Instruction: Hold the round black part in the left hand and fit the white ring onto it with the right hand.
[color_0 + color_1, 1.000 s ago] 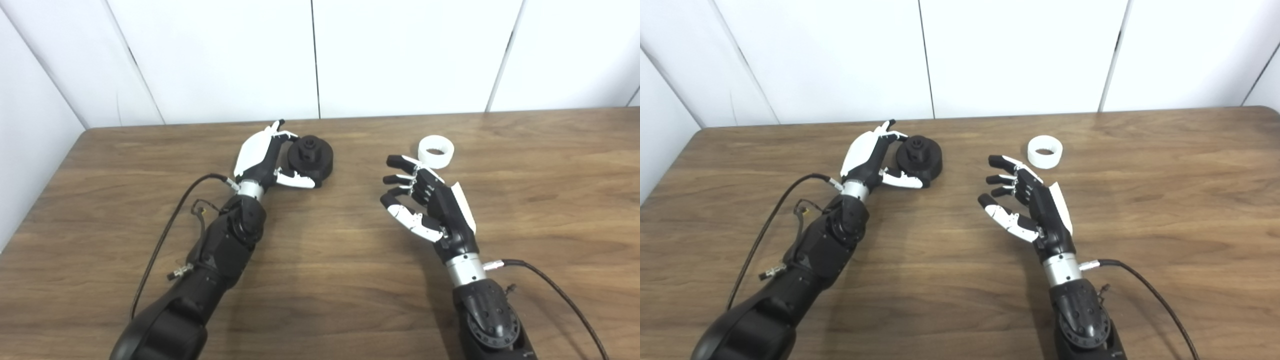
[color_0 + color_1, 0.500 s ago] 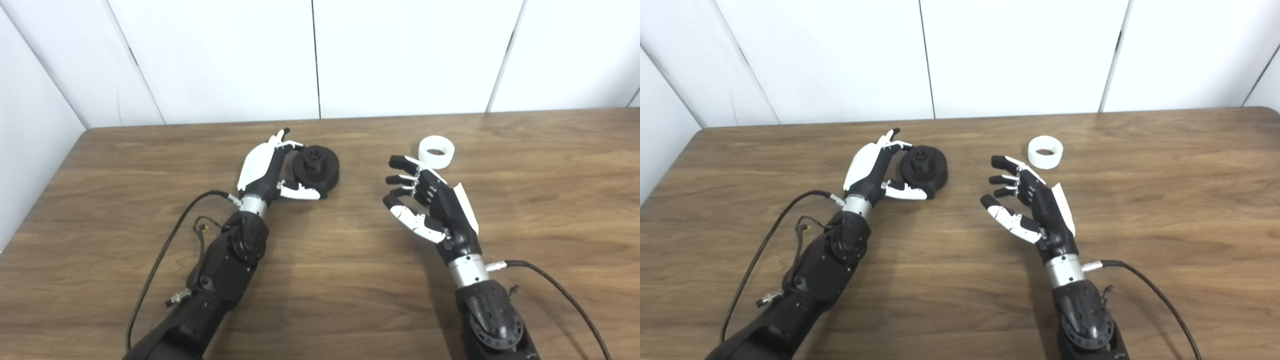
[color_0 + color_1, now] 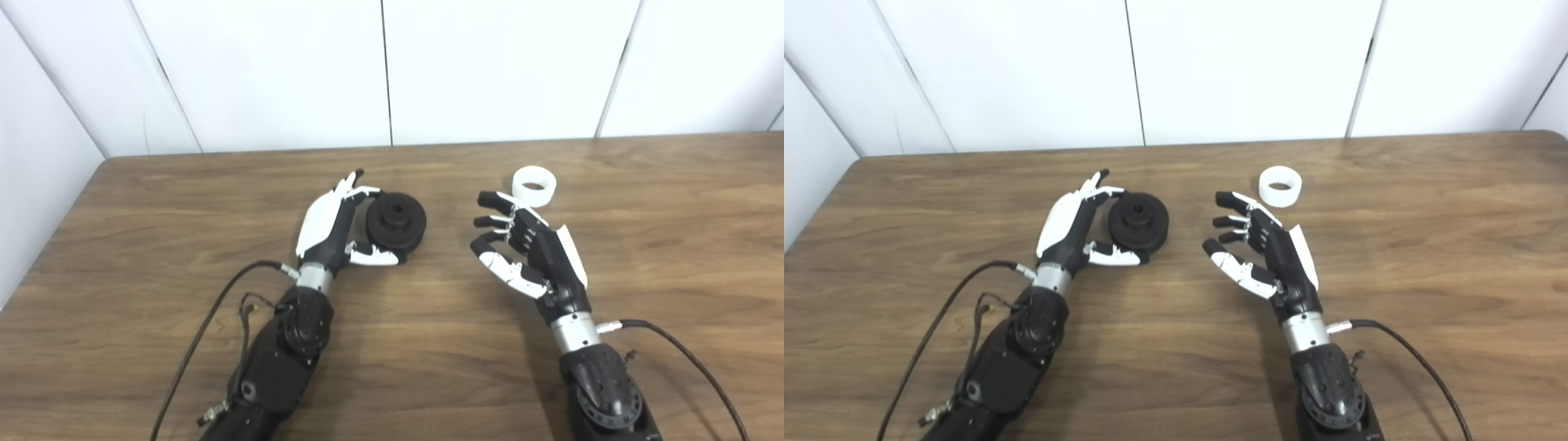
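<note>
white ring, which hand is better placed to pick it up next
Right. The right hand is open, its fingertips just short of the white ring on the table. The left hand is shut on the round black part.

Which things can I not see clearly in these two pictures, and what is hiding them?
- Black part: small bits of its rim, hidden by the left hand's fingertips in both views. Whether it is off the table cannot be told.
- White ring: its near lower edge, hidden by the right hand's fingers in the left eye view.
- Both upper arms: cut off by the bottom edge.
</note>
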Robot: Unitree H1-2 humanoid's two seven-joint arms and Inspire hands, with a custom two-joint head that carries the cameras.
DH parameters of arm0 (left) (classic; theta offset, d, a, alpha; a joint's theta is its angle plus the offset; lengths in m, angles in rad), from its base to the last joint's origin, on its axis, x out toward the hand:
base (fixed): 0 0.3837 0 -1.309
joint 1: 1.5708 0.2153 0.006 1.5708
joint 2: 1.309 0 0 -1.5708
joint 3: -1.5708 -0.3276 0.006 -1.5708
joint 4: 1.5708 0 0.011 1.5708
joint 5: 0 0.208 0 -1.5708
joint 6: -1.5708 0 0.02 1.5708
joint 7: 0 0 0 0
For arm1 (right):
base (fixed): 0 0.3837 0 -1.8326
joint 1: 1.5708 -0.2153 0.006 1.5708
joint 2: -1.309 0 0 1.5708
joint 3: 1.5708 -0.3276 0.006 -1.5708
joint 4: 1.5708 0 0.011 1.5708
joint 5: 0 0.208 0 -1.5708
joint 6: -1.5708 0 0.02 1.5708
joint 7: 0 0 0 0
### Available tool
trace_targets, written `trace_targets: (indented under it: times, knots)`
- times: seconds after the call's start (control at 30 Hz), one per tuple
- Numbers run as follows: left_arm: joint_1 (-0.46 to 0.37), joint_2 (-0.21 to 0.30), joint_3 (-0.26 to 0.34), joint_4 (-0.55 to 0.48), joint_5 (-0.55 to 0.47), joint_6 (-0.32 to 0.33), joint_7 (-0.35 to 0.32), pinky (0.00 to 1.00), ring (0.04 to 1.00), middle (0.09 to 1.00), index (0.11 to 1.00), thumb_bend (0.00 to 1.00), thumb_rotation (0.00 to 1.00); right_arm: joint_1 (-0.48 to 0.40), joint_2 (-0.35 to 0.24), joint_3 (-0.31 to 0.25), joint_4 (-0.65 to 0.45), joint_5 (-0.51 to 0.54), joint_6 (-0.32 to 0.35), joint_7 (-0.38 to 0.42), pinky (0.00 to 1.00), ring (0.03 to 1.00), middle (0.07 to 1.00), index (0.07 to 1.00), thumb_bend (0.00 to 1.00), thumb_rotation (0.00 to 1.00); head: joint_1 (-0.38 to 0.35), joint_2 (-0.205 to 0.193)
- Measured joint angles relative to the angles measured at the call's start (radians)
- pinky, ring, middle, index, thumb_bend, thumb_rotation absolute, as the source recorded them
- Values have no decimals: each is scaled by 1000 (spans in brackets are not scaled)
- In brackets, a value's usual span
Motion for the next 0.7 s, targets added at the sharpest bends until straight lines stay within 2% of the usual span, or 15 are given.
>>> trace_targets:
  times: [0.27,0.5,0.7]
  knots:
    - [49,-4,0,-53,-9,-6,-8,1000,1000,969,483,524,60,0,-3,0,0,0,0,0,602,706,803,776,544,312,6,3]
    - [58,-5,0,-62,-10,-13,-16,1000,1000,961,482,524,60,0,-7,-1,0,6,0,0,610,713,799,777,541,294,6,2]
    - [70,-5,0,-90,-13,-2,-47,1000,1000,951,483,525,61,-1,-8,-1,0,6,0,0,606,708,800,777,558,320,6,6]
